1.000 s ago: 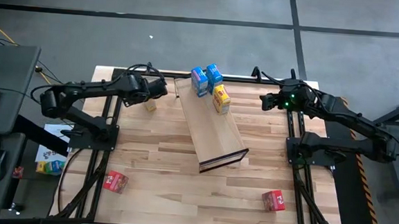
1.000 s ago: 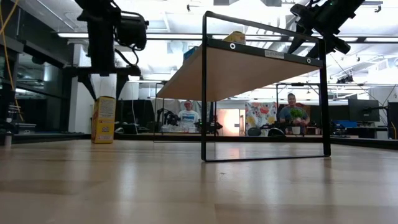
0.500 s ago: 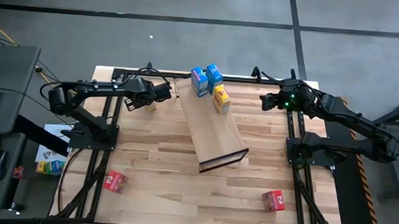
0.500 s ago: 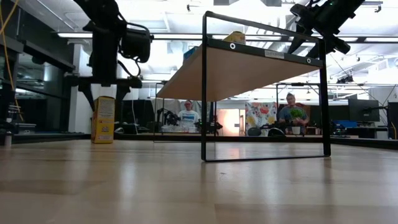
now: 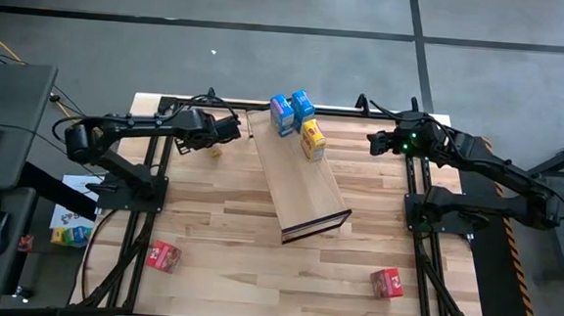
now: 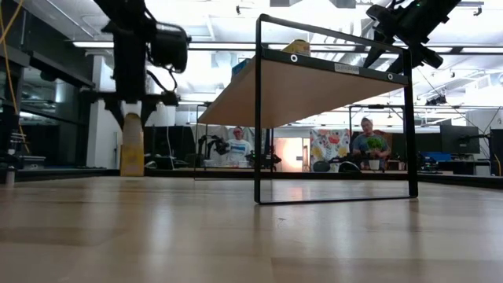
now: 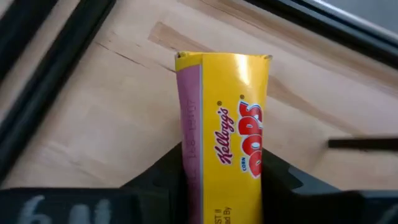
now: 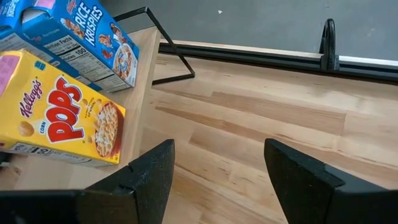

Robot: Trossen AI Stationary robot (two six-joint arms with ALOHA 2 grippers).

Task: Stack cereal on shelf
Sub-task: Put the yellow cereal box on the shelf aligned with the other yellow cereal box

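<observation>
A yellow cereal box (image 7: 227,124) stands upright on its bottom end on the tabletop at the far left, also in the low view (image 6: 131,149) and the high view (image 5: 213,151). My left gripper (image 5: 225,132) is above it, shut on its upper part. The tan shelf (image 5: 300,184) with its black frame (image 5: 315,226) carries two blue boxes (image 5: 283,114) (image 5: 303,107) and a yellow box (image 5: 312,139) at its far end. My right gripper (image 8: 217,180) is open and empty, right of the shelf's far end (image 5: 373,142). Two red boxes (image 5: 163,257) (image 5: 386,282) lie near the front edge. My left gripper pinches the yellow box between its two fingers, one on the pink narrow side (image 7: 186,155) and one on the opposite side (image 7: 264,165), near the box's top end. The fingers come from above, pointing down. The box stands upright with its bottom end (image 6: 131,173) on the table.
The shelf stands raised on its black frame (image 6: 259,110) in the middle of the table. Black arm stands (image 5: 148,184) (image 5: 421,211) flank the table's left and right sides. People sit in the room beyond the table (image 6: 369,145).
My left gripper has come down over the yellow box on the table, and its fingers now stand at the box's top. In the low view the box now shows narrower than before, still on the table.
</observation>
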